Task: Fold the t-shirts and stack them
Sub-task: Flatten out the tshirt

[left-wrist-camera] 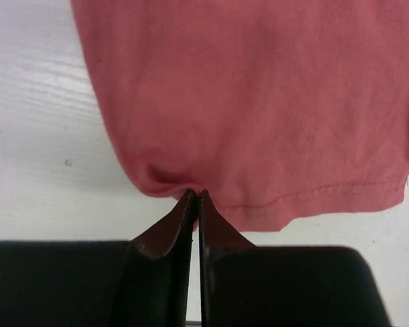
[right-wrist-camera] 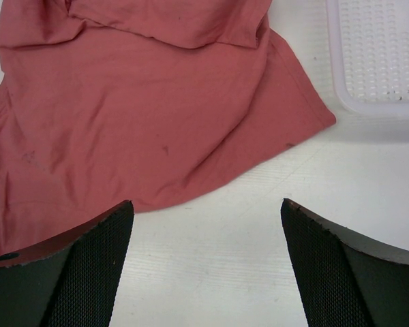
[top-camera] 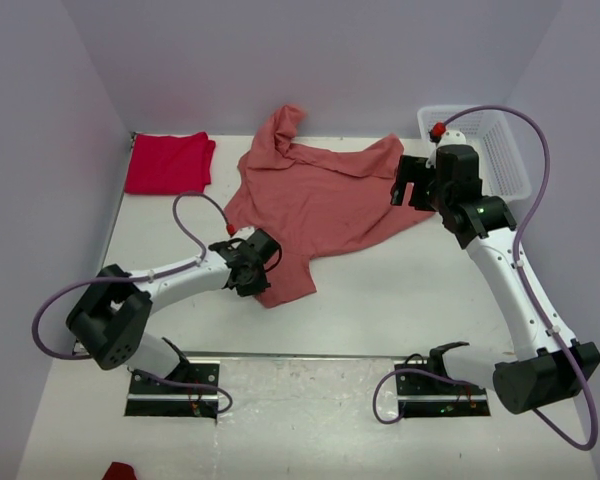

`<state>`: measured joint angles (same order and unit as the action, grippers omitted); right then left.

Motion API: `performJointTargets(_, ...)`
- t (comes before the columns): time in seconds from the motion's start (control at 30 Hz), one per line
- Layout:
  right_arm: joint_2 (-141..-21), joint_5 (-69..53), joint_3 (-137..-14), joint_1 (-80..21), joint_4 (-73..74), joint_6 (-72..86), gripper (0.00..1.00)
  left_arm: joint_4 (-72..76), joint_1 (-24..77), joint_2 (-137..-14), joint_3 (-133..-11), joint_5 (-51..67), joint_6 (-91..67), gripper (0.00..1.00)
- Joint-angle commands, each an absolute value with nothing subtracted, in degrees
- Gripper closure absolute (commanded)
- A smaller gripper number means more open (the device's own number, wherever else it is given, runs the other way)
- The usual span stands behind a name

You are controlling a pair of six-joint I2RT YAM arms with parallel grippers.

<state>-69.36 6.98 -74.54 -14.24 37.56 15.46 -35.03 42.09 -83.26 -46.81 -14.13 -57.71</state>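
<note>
**Left pinches pink hem; right waits spread over the opposite corner**

- Left gripper (left-wrist-camera: 195,195): fingers pressed together on the stitched hem of the salmon-pink t-shirt (left-wrist-camera: 259,102). The cloth puckers right at the tips and fans out beyond them. Likely reason: an edge grip to drag the tee flat or lift it into a fold.
- Right gripper (right-wrist-camera: 208,208): fingers spread wide, nothing between them, only bare table (right-wrist-camera: 211,272) beneath. The tee's edge lies just ahead of the tips, its pointed corner ahead and to the right. Probably lining up for a second pinch.
- White mesh basket (right-wrist-camera: 375,54): ahead-right of the right fingers, just past that corner.
- Pink tee, top view: rumpled, not squared. Its long axis seems to run from left to right, with the pinched hem and the bunched far peak as its sleeves, leaning slightly; the neck end is hard to make out.
- Red t-shirt (top-camera: 168,162): already a compact folded pad, well apart, far-left of the left fingers
</note>
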Motion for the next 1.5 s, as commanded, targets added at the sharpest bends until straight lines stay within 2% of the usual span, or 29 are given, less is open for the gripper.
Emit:
performJointTargets(0.0,-69.17,8.17,-74.71,-14.33,35.68,15.82,0.11,-31.03,42.28,-87.00,-50.18,-14.68,-54.85,0.93)
performJointTargets(0.07,-69.17,8.17,-74.71,-14.41,35.68,15.73,0.11,-30.59,42.36,-87.97,-50.54,-14.07,-54.23,0.82)
performJointTargets(0.1,-69.26,8.17,-74.71,-14.33,35.77,15.73,0.11,-30.50,42.28,-88.07,-50.62,-13.89,-54.14,0.69)
performJointTargets(0.13,-69.43,8.09,-74.71,-14.33,35.77,15.73,0.11,-30.50,42.36,-88.07,-50.62,-13.71,-54.14,0.65)
performJointTargets(0.17,-69.35,8.09,-74.62,-14.41,35.68,15.73,0.11,-30.76,42.36,-87.72,-50.54,-13.71,-54.23,0.56)
performJointTargets(0.27,-69.61,7.56,-74.53,-14.41,35.68,16.08,0.11,-32.34,42.28,-86.14,-50.19,-14.32,-54.75,0.44)
performJointTargets(0.33,-69.78,7.47,-74.53,-14.41,35.59,16.17,0.11,-32.61,42.36,-84.47,-49.14,-14.33,-55.02,0.44)
performJointTargets(0.43,-69.61,7.47,-74.71,-14.33,35.59,16.26,0.11,-32.61,42.36,-83.32,-47.64,-13.98,-55.72,0.47)
performJointTargets(0.57,-69.70,7.65,-75.15,-14.41,35.94,16.44,0.11,-31.90,42.36,-83.32,-46.41,-12.92,-56.25,0.57)
performJointTargets(0.77,-68.91,8.53,-75.32,-14.41,36.12,16.35,0.10,-30.94,42.36,-83.50,-45.53,-11.60,-56.43,0.67)
performJointTargets(0.83,-68.73,8.53,-75.24,-14.41,35.86,16.26,0.10,-30.76,42.36,-83.76,-45.44,-11.51,-56.25,0.75)
performJointTargets(0.87,-68.64,8.53,-75.32,-14.33,36.03,16.26,0.10,-30.67,42.36,-84.02,-45.35,-11.34,-56.25,0.90)
performJointTargets(0.9,-68.99,8.53,-75.41,-14.41,36.12,16.17,0.10,-30.59,42.36,-84.28,-45.53,-11.08,-56.16,0.99)
performJointTargets(1.1,-69.17,8.70,-75.15,-14.41,36.12,16.35,0.09,-32.25,42.36,-82.62,-45.88,-12.56,-57.30,1.00)
performJointTargets(1.3,-72.42,8.27,-75.07,-14.41,37.97,17.75,0.09,-42.79,42.80,-77.62,-48.95,-17.92,-61.52,1.00)
performJointTargets(1.47,-74.18,7.03,-74.62,-14.41,38.76,18.02,0.06,-51.58,42.72,-70.41,-50.71,-19.86,-64.86,1.00)
